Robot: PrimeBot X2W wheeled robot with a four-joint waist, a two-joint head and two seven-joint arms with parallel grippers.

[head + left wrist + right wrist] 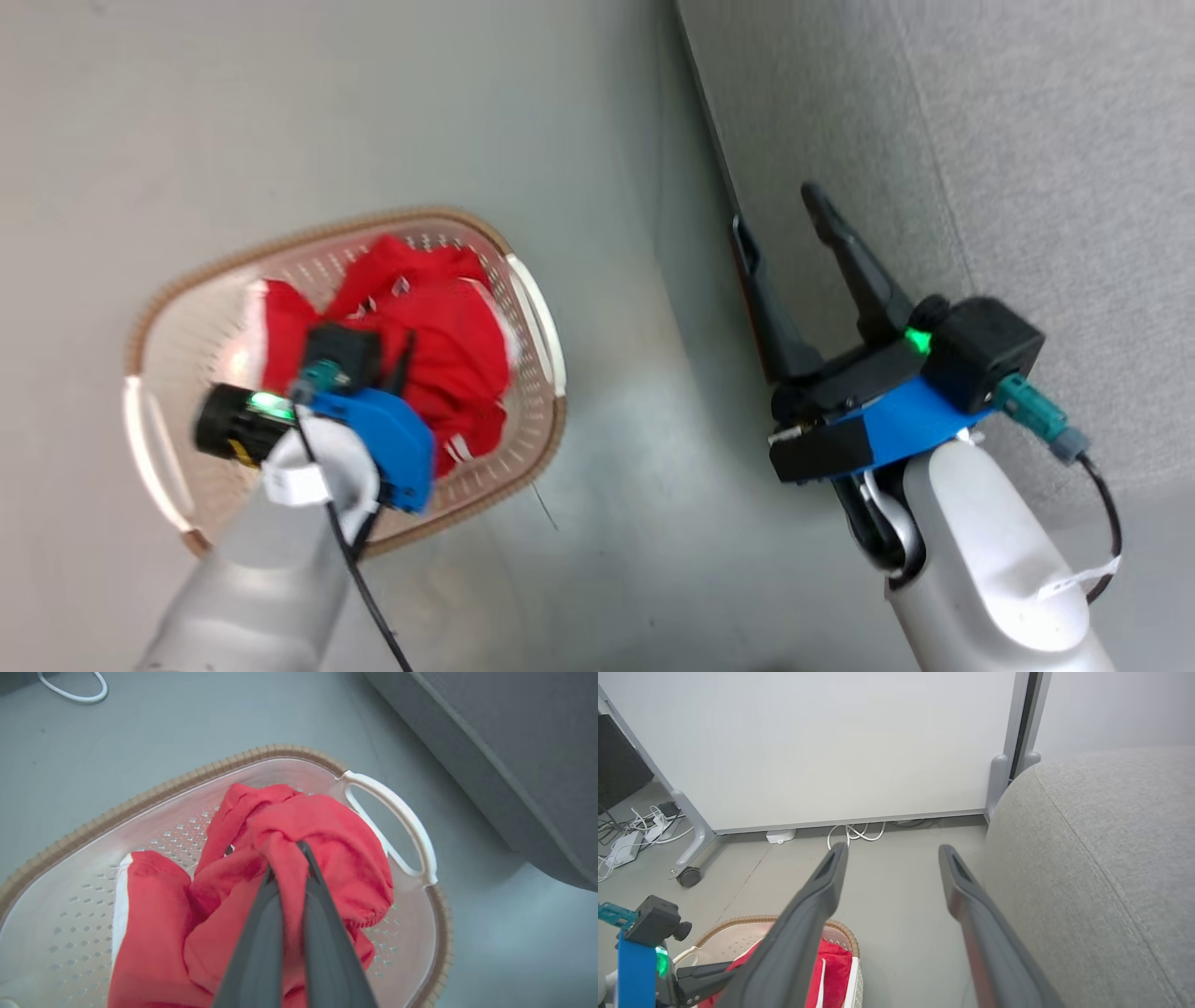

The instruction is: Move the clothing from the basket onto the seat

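The step in hand is picking up a garment. The left fingers [257, 942] are closed on a bunched fold of the red clothing [336, 858]. The fold is pinched between their tips, and the rest spreads beneath and to either side of them inside the basket [187, 784] on the floor. The next move, I judge, calls for a lift high enough to clear the rim, then a swing across to the seat [1027, 140]. The right fingers [861, 269] are spread wide and hold nothing. The seat's edge is just beside them on their right, and the basket is well off to their left.
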